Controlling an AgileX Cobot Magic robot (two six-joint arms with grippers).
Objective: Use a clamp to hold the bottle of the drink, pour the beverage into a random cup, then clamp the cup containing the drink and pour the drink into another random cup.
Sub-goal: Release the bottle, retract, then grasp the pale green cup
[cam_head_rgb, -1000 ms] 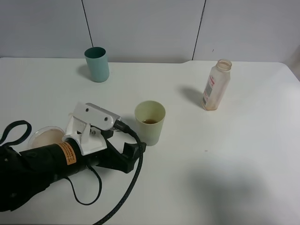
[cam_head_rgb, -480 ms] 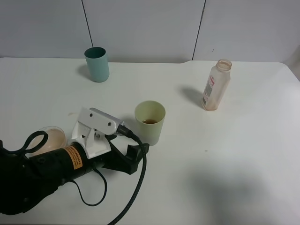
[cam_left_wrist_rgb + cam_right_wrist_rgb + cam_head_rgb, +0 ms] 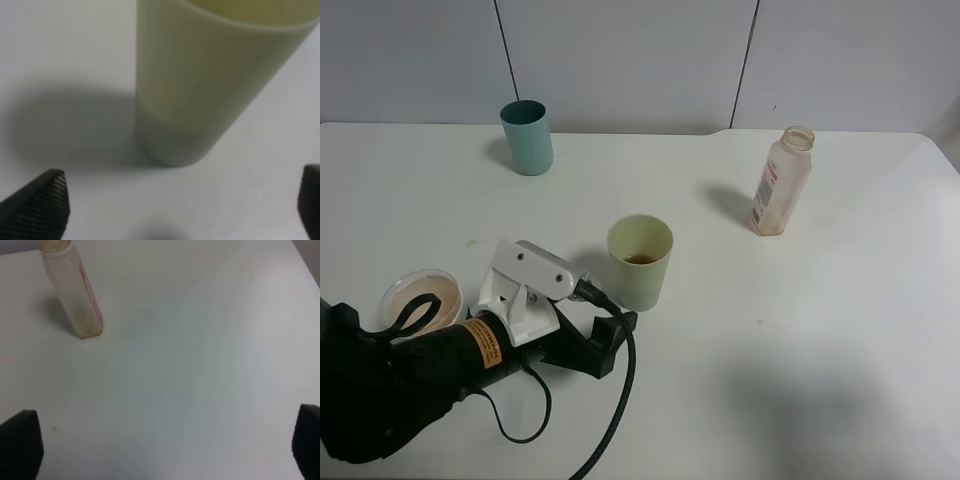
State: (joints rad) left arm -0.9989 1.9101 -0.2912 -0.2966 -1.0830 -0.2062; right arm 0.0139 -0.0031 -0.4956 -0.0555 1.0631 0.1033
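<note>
White table (image 3: 800, 330), grey panelled wall (image 3: 620, 60) behind, and four things are spread out on the top. Far back on the left stands the teal cup (image 3: 527, 137), upright, on its own. Over on the right at the back is the bottle (image 3: 782, 182), upright, cap off, well apart from everything else. And in the middle, the yellow cup (image 3: 640, 262), upright, with a shallow pool of brown drink (image 3: 640, 259) at its bottom.

Here is the left clamp (image 3: 610, 335), low over the table and just beside the yellow cup on its near-left side. The wrist view shows it plainly: left clamp (image 3: 175, 210) with jaws spread apart, nothing between them, and the yellow cup (image 3: 210, 85) standing just ahead of the tips, untouched. A squat dish (image 3: 438, 290) with a pale tan inside sits close by the arm on the left, and a black cable (image 3: 620, 390) trails toward the near edge.

The right clamp (image 3: 164, 450) is out of the high view; its own camera shows jaws gaping wide over bare table, holding nothing, with the bottle (image 3: 75, 295) well ahead.
</note>
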